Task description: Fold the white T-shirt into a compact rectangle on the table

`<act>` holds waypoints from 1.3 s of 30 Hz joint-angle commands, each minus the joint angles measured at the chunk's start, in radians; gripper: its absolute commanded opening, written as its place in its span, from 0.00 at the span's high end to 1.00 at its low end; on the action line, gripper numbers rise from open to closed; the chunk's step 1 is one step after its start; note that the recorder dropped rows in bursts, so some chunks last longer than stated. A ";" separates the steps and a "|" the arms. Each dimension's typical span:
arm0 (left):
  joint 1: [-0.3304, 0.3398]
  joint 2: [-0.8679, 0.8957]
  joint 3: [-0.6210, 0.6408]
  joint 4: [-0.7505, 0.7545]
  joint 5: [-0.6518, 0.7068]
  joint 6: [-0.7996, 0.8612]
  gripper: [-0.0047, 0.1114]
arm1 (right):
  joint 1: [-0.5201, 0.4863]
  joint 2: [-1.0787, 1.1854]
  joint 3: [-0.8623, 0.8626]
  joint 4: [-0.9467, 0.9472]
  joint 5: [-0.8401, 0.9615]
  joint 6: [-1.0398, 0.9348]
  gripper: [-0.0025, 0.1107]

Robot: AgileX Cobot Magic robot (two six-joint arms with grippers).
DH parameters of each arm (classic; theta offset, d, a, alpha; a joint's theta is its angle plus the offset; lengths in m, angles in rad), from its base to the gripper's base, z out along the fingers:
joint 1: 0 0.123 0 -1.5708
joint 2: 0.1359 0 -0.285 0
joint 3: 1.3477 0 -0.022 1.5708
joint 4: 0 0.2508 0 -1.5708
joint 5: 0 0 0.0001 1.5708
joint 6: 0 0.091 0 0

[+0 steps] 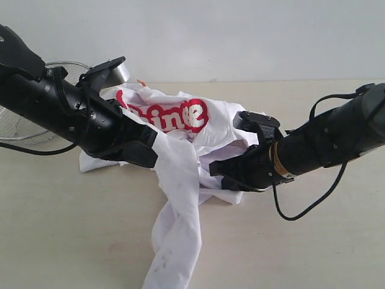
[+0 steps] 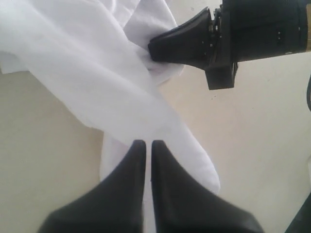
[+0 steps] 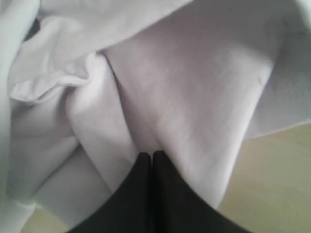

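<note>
We read only one piece of writing, in the exterior view: white lettering outlined in red, across the crumpled white T-shirt. We make out "ine" clearly, while the letters before it are lost in folds.

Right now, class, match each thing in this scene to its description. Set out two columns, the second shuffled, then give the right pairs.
Column one:
1. white T-shirt
2. right gripper
3. wire basket
4. table

Column two:
A. pale beige
B. shut on white cloth
C. crumpled, red lettering showing
D. behind the left arm

Pairs: 1-C, 2-B, 3-D, 4-A.
</note>
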 commanded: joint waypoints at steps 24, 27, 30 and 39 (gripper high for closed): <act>-0.004 -0.074 0.002 0.157 0.001 -0.076 0.92 | -0.010 -0.193 0.120 -0.072 0.246 -0.062 0.98; -0.004 -0.074 0.002 0.157 -0.001 -0.076 0.92 | -0.010 -0.214 0.153 -0.072 0.291 -0.084 0.98; -0.004 -0.074 0.002 0.157 -0.001 -0.076 0.92 | -0.010 -0.215 0.175 -0.072 0.279 -0.097 0.98; -0.002 -0.071 0.014 0.216 -0.201 -0.113 0.92 | -0.010 -0.373 0.100 -0.072 0.096 -0.024 0.98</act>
